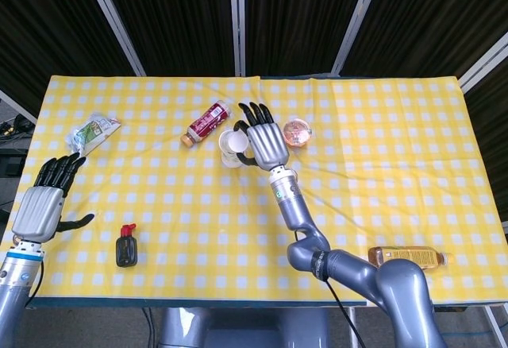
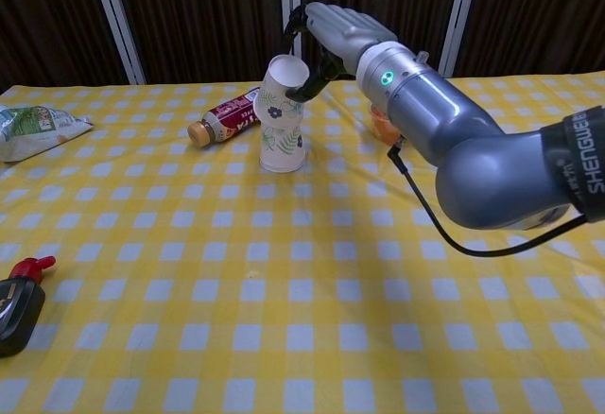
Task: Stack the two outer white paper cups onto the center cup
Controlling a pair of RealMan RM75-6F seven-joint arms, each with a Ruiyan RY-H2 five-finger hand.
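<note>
My right hand [image 1: 263,137] [image 2: 333,36] grips a white paper cup with a leaf print [image 2: 277,99] [image 1: 235,140], upside down and tilted left. That cup sits over the top of an upside-down white cup [image 2: 283,147] standing on the cloth at the back centre; whether it is fully seated I cannot tell. In the head view the hand covers little of either cup. My left hand [image 1: 44,201] hovers over the table's near left edge, its fingers spread and holding nothing. It is outside the chest view.
A red-labelled bottle [image 1: 205,122] [image 2: 228,115] lies left of the cups. An orange jelly cup [image 1: 296,133] [image 2: 381,124] sits just right of my right hand. A green snack bag [image 1: 92,131], a small black bottle [image 1: 126,246] and an amber bottle [image 1: 406,257] lie further off on the checked cloth [image 2: 302,282].
</note>
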